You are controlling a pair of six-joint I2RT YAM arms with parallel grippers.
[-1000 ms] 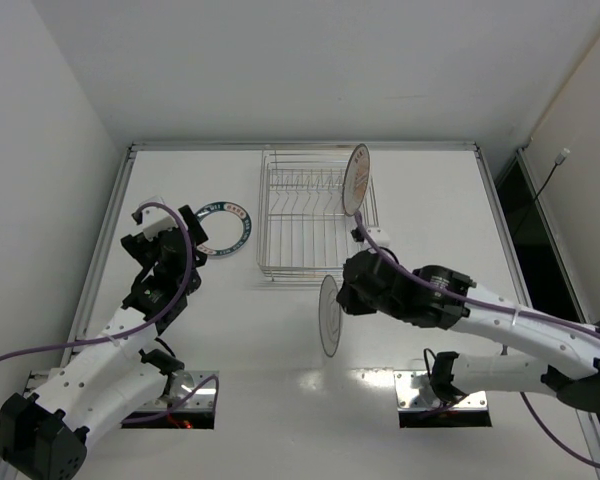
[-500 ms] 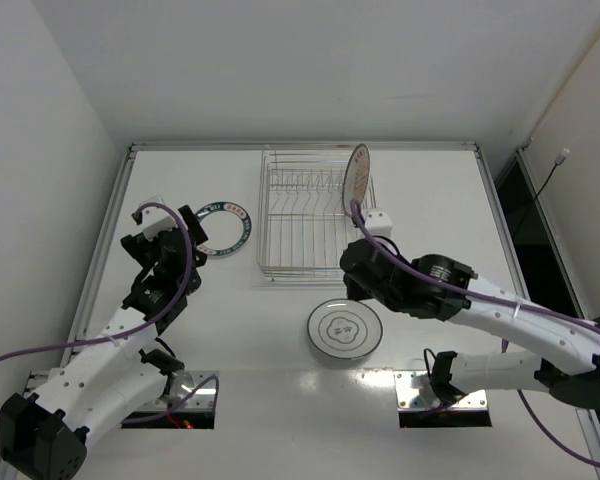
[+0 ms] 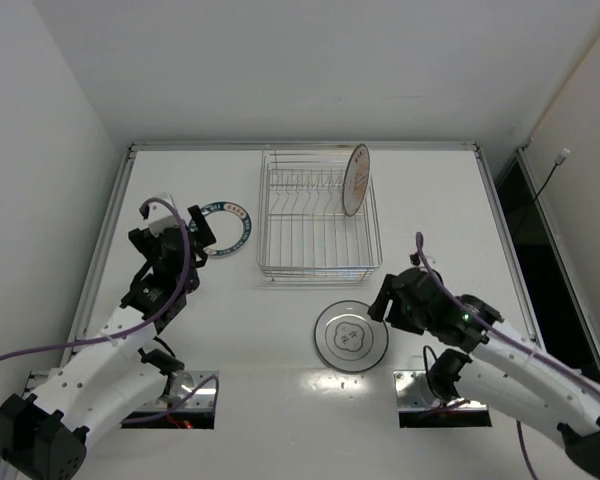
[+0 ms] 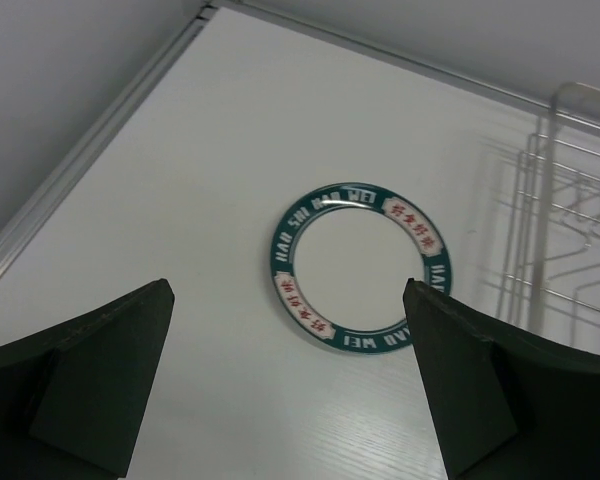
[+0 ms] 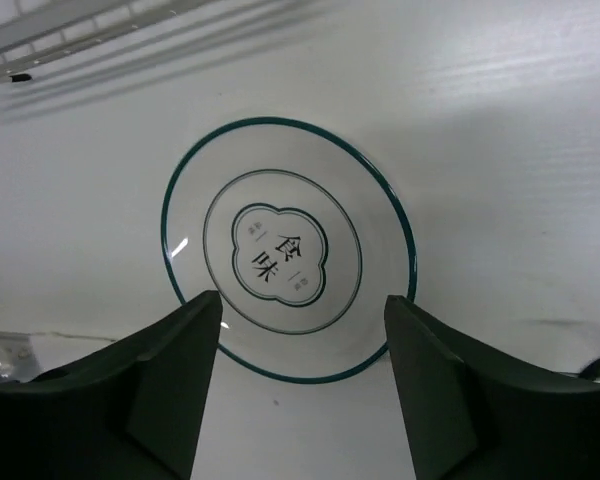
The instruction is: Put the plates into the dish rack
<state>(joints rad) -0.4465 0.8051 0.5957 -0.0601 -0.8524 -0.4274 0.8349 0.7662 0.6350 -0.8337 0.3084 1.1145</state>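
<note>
Right wrist view shows you the right gripper [image 5: 302, 302] parted and empty; the round white plate with thin ring and centre motif [image 5: 290, 250] lies flat just beyond its fingertips; your left gripper [image 4: 287, 290] gapes wide, the round white plate with blue-green patterned rim [image 4: 358, 268] flat ahead of it, the silver wire dish rack [image 4: 570, 240] off to its right.

From above, I'm losing the left part of the green-rimmed plate [image 3: 230, 230] under the left pincer [image 3: 200, 232]. On the left wrist camera the rack [image 4: 570, 200] is running off the right edge, and the fingers [image 4: 90, 380] are getting cropped at the bottom. The right pincer [image 5: 302, 300] is covering bits of the ringed plate [image 5: 290, 250]'s lower rim. I'm not making out the markings on the upright plate [image 3: 356, 180].
</note>
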